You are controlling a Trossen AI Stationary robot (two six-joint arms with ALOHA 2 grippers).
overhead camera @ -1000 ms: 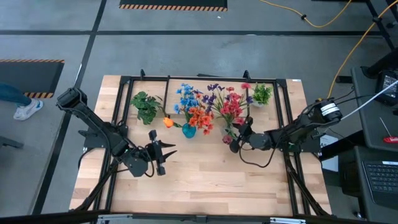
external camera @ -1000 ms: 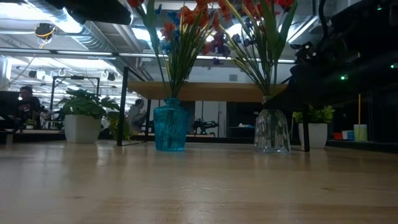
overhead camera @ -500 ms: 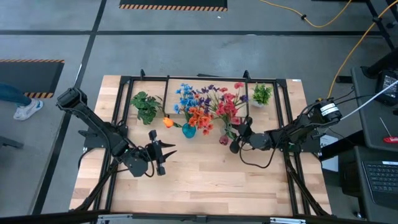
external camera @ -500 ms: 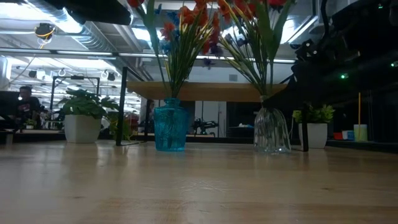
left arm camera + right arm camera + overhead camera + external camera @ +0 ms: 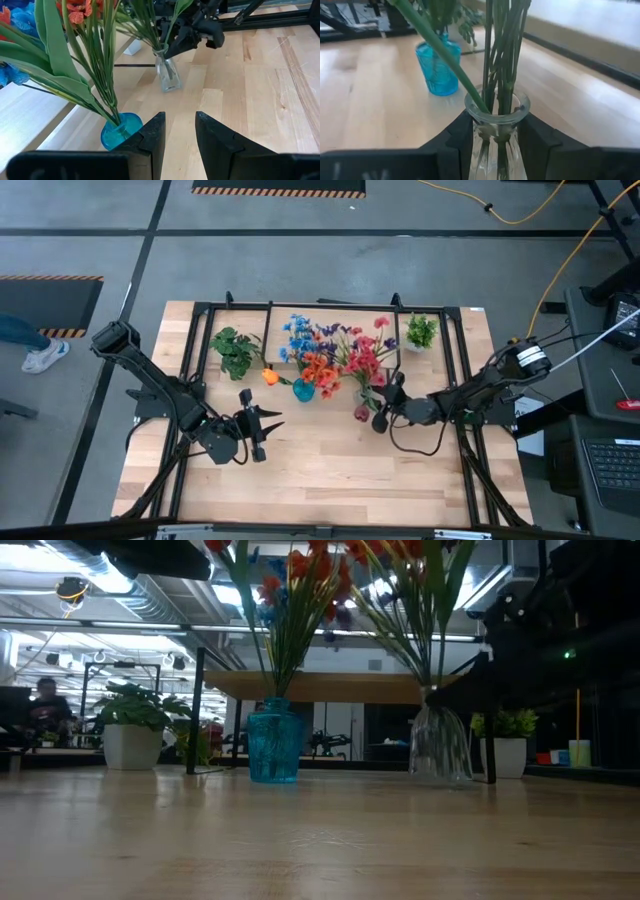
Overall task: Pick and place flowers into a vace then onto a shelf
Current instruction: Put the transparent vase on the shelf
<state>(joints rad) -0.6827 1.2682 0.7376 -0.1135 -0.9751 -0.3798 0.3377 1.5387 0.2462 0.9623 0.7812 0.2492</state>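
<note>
Flowers (image 5: 362,358) — red and purple blooms, green stems, in clear glass vase (image 5: 497,131) on bench (image 5: 330,460); right tool (image 5: 496,132) grasping the vase neck. Left tool (image 5: 179,132) — released, apart, near blue vase (image 5: 119,131).

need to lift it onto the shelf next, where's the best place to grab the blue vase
Probably the neck of the blue vase, just under its rim, where it narrows above the wider body. Come in level from the open table side, as the left gripper faces it, fingers either side, below the spreading flowers so the stems stay clear.
</note>
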